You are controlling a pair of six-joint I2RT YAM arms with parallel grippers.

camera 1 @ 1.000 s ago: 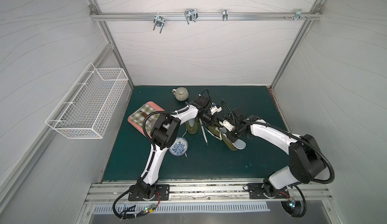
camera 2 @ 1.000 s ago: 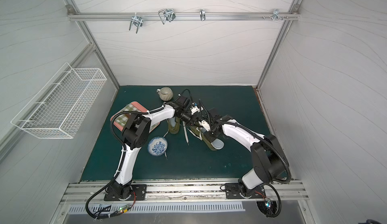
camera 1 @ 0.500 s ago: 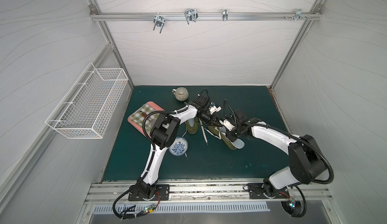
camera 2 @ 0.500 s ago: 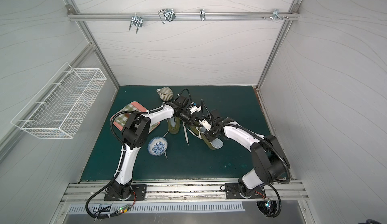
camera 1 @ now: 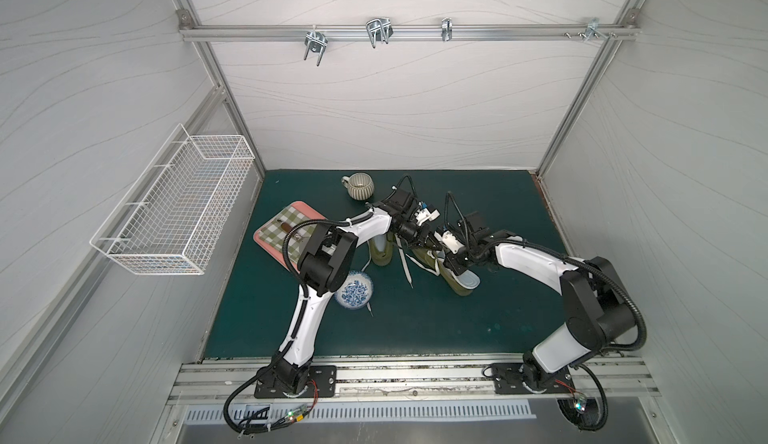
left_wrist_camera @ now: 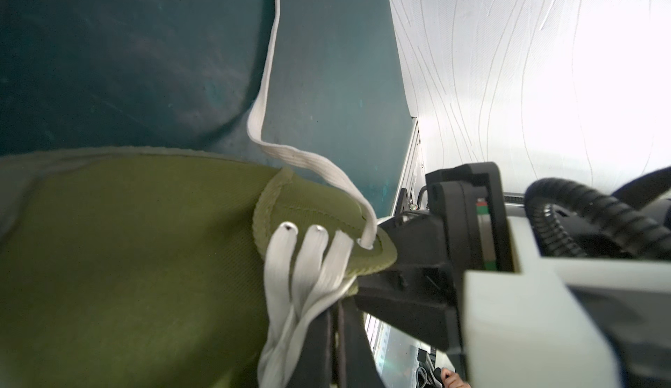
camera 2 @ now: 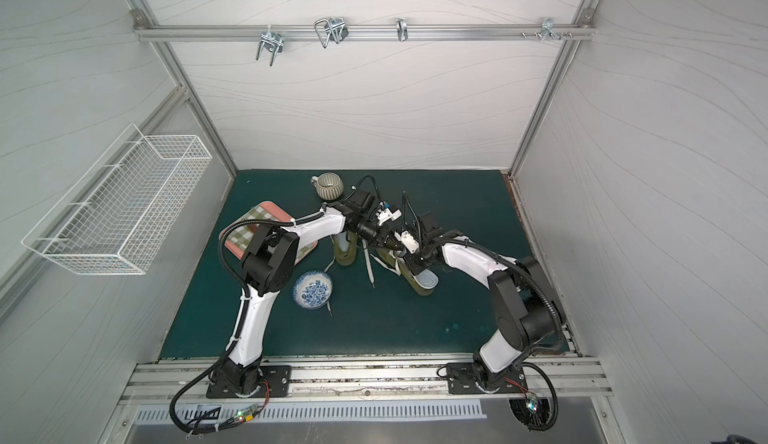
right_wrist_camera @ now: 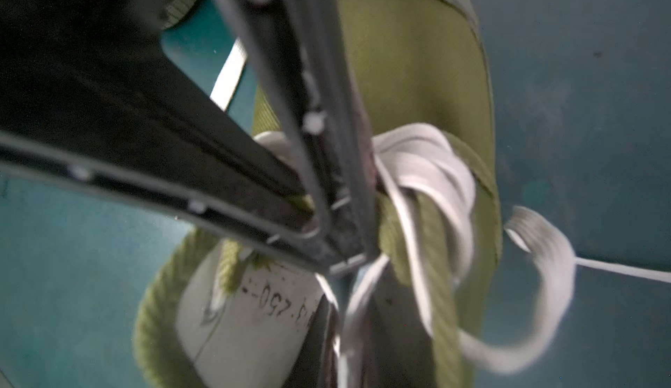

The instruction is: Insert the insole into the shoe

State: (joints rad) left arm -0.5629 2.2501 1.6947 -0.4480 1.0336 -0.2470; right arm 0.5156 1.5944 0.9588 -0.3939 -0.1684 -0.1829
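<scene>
Olive shoe (camera 1: 453,283) stands on the green mat (camera 1: 415,330). Left gripper (camera 1: 429,244) is closed tight, clamped on the shoe's upper edge at the laces (left_wrist_camera: 301,270). Right gripper (camera 1: 451,262) sits over the shoe's opening, just beside the left one. Whether its jaws are apart or together cannot be told, as the view is blurred and blocked. Pale grey insole (right_wrist_camera: 247,317) lies inside the shoe, with its heel end showing in the opening in both top views (camera 2: 428,280). A second shoe (camera 1: 380,251) stands near the first, with loose lace ends between them.

Both top views high overhead, looking down on the whole mat (camera 1: 436,325), wrist views close up, sharing the shoe (left_wrist_camera: 127,259)
</scene>
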